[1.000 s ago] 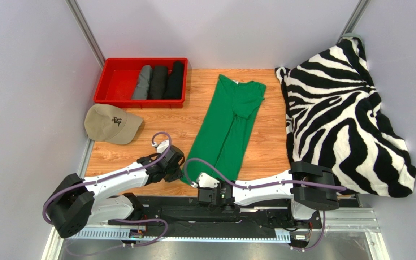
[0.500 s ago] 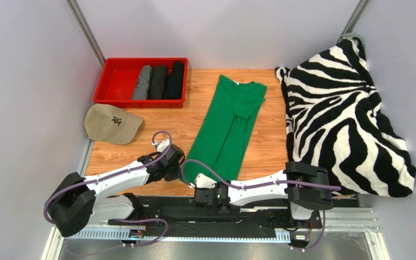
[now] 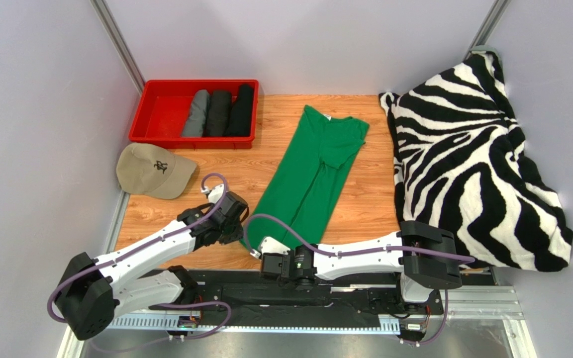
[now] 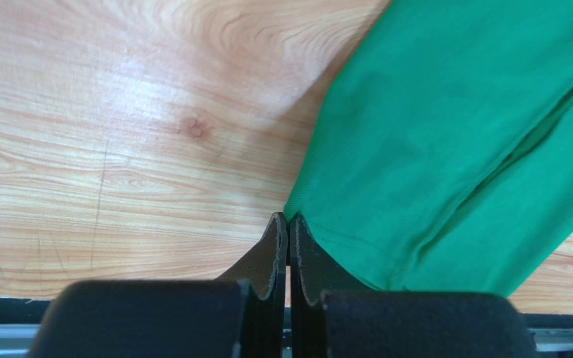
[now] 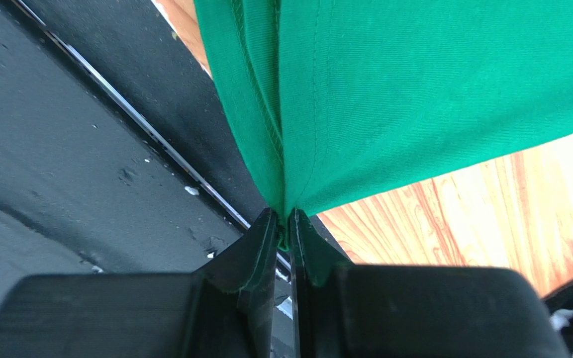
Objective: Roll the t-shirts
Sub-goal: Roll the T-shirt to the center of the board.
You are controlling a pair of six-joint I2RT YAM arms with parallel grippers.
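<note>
The bright green short-sleeved cloth t-shirt (image 3: 308, 179) is laid as a narrow lengthwise strip mid-way across the wooden bench (image 3: 226, 160), collar far, hem near. It is judged light, limp and easily stretched, so best taken at the hem corners. Its near-left corner is pinched in the closed left pincer (image 4: 288, 224), and the hem's other end is clamped in the closed right pincer (image 5: 283, 220)
</note>
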